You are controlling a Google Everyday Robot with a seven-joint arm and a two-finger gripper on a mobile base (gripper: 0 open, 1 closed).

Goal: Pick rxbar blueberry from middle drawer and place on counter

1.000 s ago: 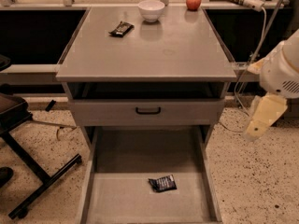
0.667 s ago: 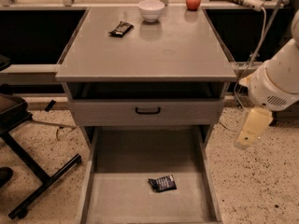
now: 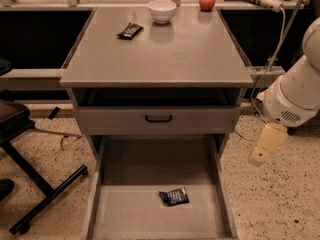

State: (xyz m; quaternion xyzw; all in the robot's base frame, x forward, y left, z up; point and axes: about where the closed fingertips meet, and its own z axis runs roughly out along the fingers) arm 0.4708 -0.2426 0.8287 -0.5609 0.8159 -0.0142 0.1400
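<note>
The bar (image 3: 174, 197) lies flat on the bare floor of the open drawer (image 3: 125, 219), toward 1 o'clock from the floor's middle. It touches neither side wall and sits a little askew. The gripper (image 3: 259, 156) hangs outside the cabinet, off at 2 o'clock from the bar. It is beyond the drawer's right wall, over the speckled floor (image 3: 280, 209) and well apart from the bar. The claw is fully released. It carries nothing that I can see.

I'd judge the bar light, with a slick, crinkly wrapper over a filling that gives slightly. It is not fragile, but it could skate along the metal if nudged from 1 side. It sits so low that the claw would have to come nearly to the drawer floor, straight down from above. The best hold looks to be across the short width at the bar's middle, not on the flimsy crimped ends.

On the counter (image 3: 160, 59) above, a second bar (image 3: 130, 31) lies at 11 o'clock, a bowl (image 3: 162, 10) at 12 and an apple (image 3: 207, 1) at 1.
</note>
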